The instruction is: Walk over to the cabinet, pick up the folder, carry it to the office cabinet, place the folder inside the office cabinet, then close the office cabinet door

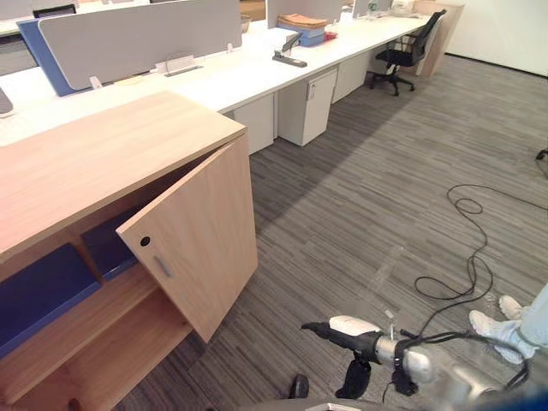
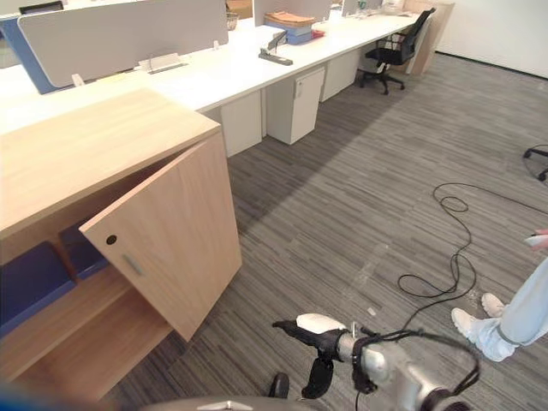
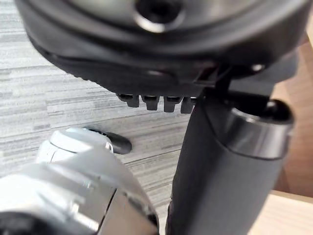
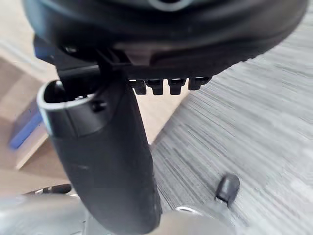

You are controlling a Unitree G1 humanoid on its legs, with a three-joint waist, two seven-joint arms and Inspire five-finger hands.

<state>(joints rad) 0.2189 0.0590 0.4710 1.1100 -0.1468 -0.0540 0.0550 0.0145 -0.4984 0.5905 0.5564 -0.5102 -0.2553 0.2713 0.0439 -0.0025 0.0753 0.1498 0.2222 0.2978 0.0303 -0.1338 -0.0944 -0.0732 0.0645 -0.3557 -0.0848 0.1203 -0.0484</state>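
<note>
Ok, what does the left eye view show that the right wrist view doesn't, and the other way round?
Left eye view adds: the cabinet door standing open, the white desk row, a black office chair and a person's white shoes. Right wrist view adds nothing new, just a closer look at the right hand. Both share: that hand, the wooden cabinet, a blue folder on its shelf, and grey carpet.

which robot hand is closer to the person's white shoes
Right. The right robot hand hangs between the cabinet door and the shoes; the left robot hand is beside cabinet wood, farther off.
</note>
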